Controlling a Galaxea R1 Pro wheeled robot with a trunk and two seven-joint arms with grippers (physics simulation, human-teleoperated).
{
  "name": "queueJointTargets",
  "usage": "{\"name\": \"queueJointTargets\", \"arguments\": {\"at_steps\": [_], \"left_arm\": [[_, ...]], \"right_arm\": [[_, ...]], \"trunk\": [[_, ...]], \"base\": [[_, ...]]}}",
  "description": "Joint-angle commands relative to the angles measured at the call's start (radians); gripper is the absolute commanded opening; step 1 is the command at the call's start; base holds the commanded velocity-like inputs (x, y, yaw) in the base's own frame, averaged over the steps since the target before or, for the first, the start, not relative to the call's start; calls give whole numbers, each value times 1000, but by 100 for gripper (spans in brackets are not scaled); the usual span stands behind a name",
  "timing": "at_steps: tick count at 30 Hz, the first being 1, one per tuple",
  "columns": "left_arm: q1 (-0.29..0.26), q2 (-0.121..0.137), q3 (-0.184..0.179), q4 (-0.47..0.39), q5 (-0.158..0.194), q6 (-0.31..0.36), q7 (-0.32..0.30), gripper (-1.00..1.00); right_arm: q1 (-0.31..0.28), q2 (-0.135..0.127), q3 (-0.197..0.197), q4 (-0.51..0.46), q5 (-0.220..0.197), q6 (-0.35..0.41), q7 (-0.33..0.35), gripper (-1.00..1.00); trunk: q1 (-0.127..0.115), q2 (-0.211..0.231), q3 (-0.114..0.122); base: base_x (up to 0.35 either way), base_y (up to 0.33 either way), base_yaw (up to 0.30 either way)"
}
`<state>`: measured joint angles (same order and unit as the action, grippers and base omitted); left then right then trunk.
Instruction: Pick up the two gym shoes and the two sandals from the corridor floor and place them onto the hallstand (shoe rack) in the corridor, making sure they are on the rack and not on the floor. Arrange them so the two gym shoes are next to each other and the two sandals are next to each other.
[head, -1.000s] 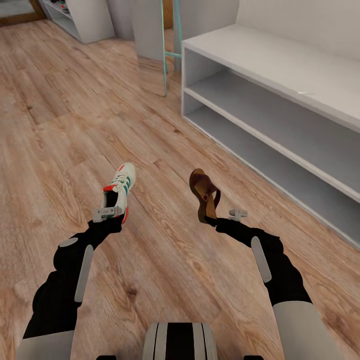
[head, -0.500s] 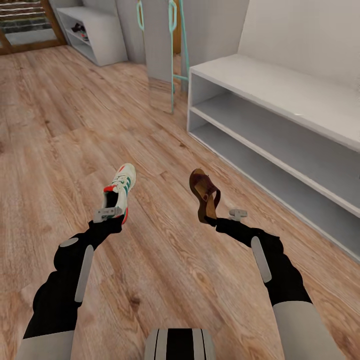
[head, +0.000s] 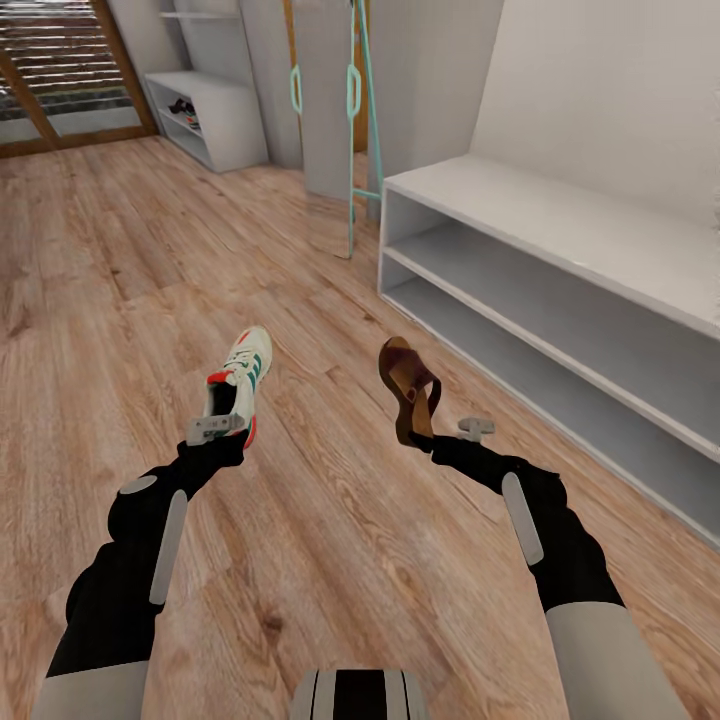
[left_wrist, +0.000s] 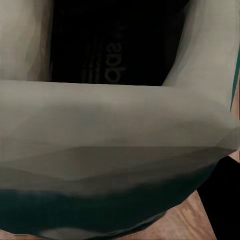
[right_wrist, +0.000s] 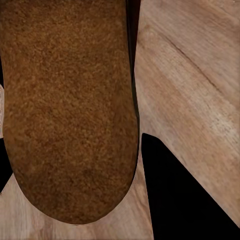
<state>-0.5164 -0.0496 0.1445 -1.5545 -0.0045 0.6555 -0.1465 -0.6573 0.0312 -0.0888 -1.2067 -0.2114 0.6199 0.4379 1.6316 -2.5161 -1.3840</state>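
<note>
In the head view my left gripper (head: 222, 424) is shut on the heel of a white gym shoe (head: 240, 380) with green stripes and red patches, held above the corridor floor (head: 120, 300). Up close in the left wrist view, that gym shoe (left_wrist: 120, 130) shows its pale collar and dark inside. My right gripper (head: 430, 437) is shut on a brown sandal (head: 407, 385), held toe-up over the floor. The sandal's tan footbed (right_wrist: 70, 110) shows in the right wrist view. The pale grey hallstand (head: 560, 290) with two open shelves stands to the right, both shelves bare.
A teal-framed standing mirror (head: 335, 120) leans at the hallstand's far end. A smaller grey shelf unit (head: 215, 120) holding dark items stands at the back left, beside a wooden-framed glass door (head: 60, 80). Open wood floor stretches ahead and to the left.
The whole view has tilted upward, bringing the door and far shelf unit into sight. Both arms and the held shoes keep their places in the picture.
</note>
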Motion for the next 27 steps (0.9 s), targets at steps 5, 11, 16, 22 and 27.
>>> {"name": "queueJointTargets", "arguments": {"at_steps": [5,11,16,22,27], "left_arm": [[-1,-1,3,-1,-2,6,-7,-100],[-1,-2,3,5,-2,6,-7,-100],[-1,-7,3,16,-3,4,-7,-100],[-1,-7,3,17,-3,4,-7,-100],[-1,-7,3,17,-3,4,-7,-100]], "right_arm": [[0,1,-3,-1,-5,8,1,-100],[0,1,-3,-1,-5,9,1,-100],[0,1,-3,-1,-5,9,1,-100],[0,1,-3,-1,-5,9,1,-100],[-1,1,-3,-1,-5,8,1,-100]], "trunk": [[-2,1,27],[-5,2,60],[-7,4,87],[-10,5,120],[-12,6,144]], "base": [[0,0,1],[0,0,0],[0,0,0],[0,0,0],[0,0,0]]}}
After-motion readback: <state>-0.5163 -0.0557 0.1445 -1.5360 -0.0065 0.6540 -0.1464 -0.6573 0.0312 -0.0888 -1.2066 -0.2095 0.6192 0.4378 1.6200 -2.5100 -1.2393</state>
